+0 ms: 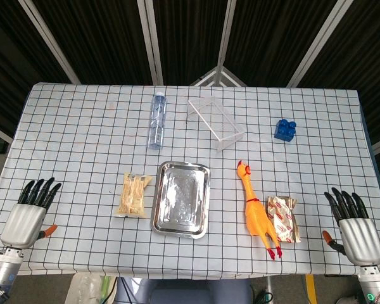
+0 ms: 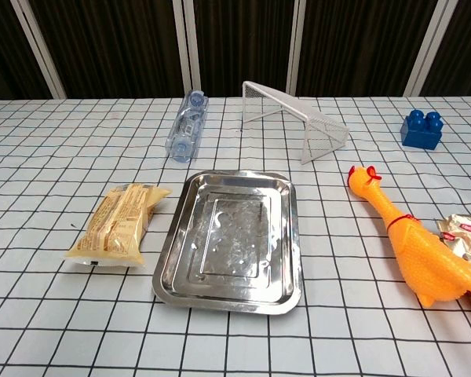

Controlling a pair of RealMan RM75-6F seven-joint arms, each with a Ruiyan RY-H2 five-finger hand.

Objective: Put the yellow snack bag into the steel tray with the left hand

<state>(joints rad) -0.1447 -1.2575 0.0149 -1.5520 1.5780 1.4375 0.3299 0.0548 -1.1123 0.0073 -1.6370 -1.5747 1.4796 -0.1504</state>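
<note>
The yellow snack bag (image 1: 133, 195) (image 2: 118, 224) lies flat on the checked tablecloth, just left of the steel tray (image 1: 164, 217) (image 2: 174, 265). Nothing is in the tray. My left hand (image 1: 29, 214) hovers over the table's front left corner, fingers straight and apart, holding nothing, well left of the bag. At the front right corner my right hand (image 1: 354, 226) hovers the same way, open. Neither hand shows in the chest view.
A clear water bottle (image 1: 156, 120) (image 2: 187, 124) lies behind the tray. A white mesh goal sits at the back centre and a blue block (image 1: 285, 129) (image 2: 422, 129) at the back right. A yellow rubber chicken (image 1: 257, 210) (image 2: 412, 239) and a red-and-white packet (image 1: 284, 217) (image 2: 463, 234) lie right of the tray.
</note>
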